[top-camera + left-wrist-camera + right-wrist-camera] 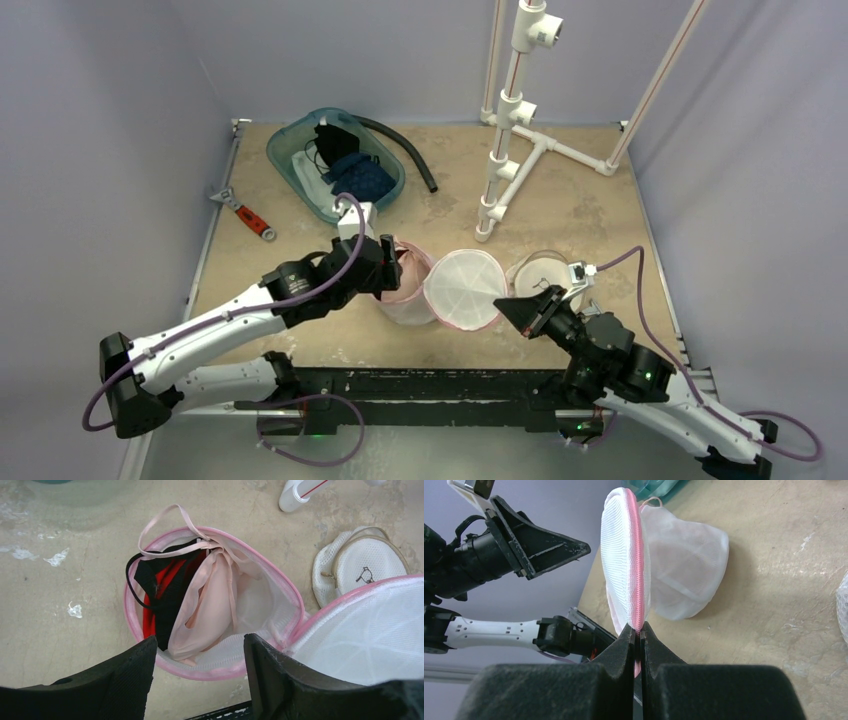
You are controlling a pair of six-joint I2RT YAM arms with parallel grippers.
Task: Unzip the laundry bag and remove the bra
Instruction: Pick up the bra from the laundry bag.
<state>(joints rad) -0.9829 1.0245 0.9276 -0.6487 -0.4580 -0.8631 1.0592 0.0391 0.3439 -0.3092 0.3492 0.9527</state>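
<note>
The laundry bag (408,292) is a round white mesh pouch with a pink rim (131,625), and it lies unzipped. Its lid (463,290) stands flipped up to the right. My right gripper (639,628) is shut on the lid's pink zipper edge (636,565). Inside the bag lie a pale pink bra (210,600), with a strap looping over the far rim, and a black and red garment (165,587). My left gripper (199,652) hangs open just above the bag's near rim, with nothing between its fingers.
A smaller white mesh pouch (545,272) lies to the right of the lid. At the back left are a teal tub (290,150) with dark clothes and a black hose (405,150). A white PVC stand (510,130) rises at the back. A red-handled wrench (245,212) lies at the left.
</note>
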